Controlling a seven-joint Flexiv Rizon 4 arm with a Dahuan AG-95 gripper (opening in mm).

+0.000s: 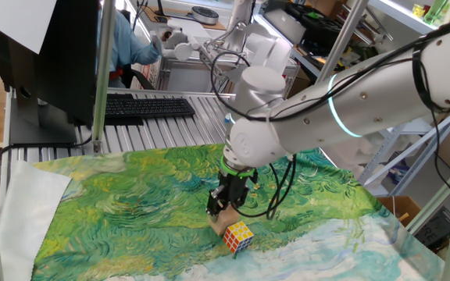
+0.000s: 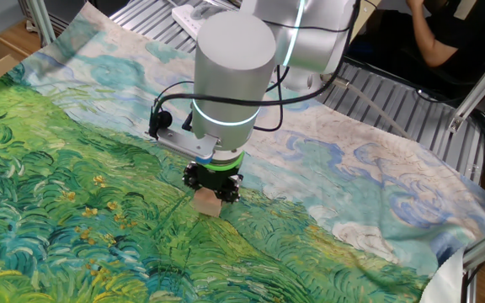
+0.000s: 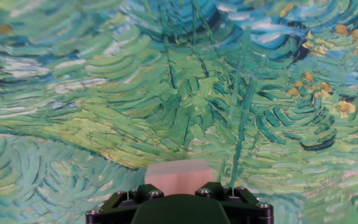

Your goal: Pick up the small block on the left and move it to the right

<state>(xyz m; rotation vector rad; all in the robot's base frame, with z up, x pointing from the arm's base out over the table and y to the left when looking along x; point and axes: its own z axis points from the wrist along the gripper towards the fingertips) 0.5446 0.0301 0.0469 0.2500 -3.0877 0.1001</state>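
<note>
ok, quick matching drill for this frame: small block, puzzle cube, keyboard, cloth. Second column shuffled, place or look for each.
Things:
1. small block
2. puzzle cube
3. keyboard
4. cloth

Descriptions:
A. painted green swirls, covering the table
B. black, on the metal rollers behind the cloth
C. plain tan, directly under the gripper
D. multicoloured with white edges, right beside the tan one

Pairs: 1-C, 2-D, 3-B, 4-A

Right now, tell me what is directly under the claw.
Under the claw sits the small tan block on the painted cloth. The claw reaches down around the block's upper part, and its tan sides can be seen. The multicoloured cube lies beside it.
</note>
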